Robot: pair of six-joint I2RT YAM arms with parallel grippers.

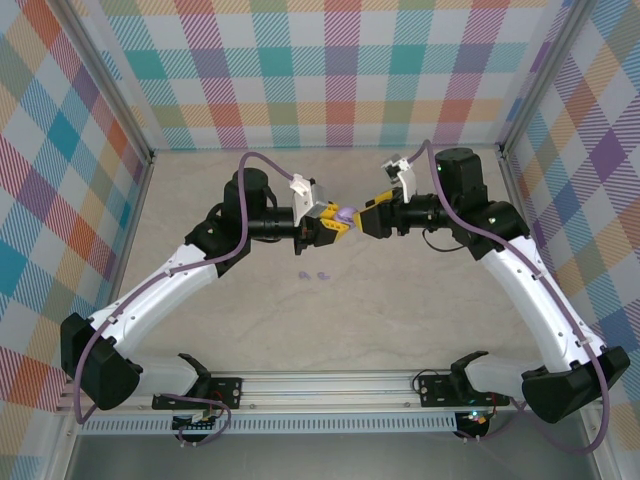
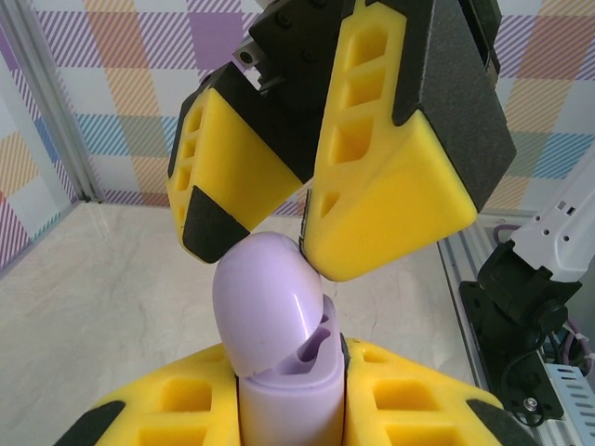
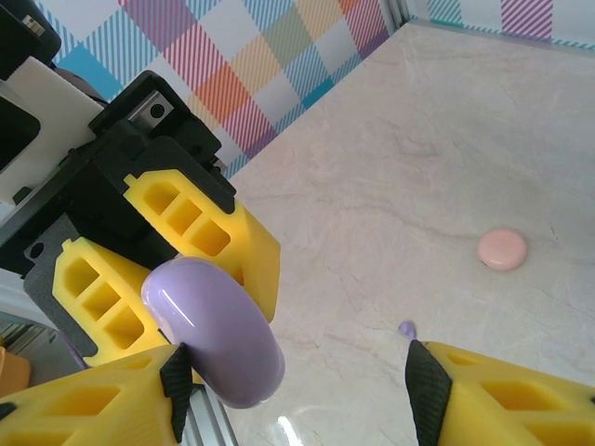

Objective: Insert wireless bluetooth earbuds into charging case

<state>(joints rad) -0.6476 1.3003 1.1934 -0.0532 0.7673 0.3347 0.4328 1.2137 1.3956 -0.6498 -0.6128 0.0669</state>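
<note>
Pinching the open charging case (image 2: 279, 334) above mid-table, the left gripper (image 2: 293, 413) faces the spread right gripper (image 3: 297, 372), one finger (image 3: 112, 395) touching its lid, while both earbuds (image 1: 322, 272) lie on bare table (image 1: 400, 320), well clear of walls (image 1: 340, 70).

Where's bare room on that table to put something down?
Free: the beige tabletop's far strip along the back wall, and the patch between the two tiny lilac earbuds and the metal rail. Crowded: mid-table, around the round purple plastic case.
</note>
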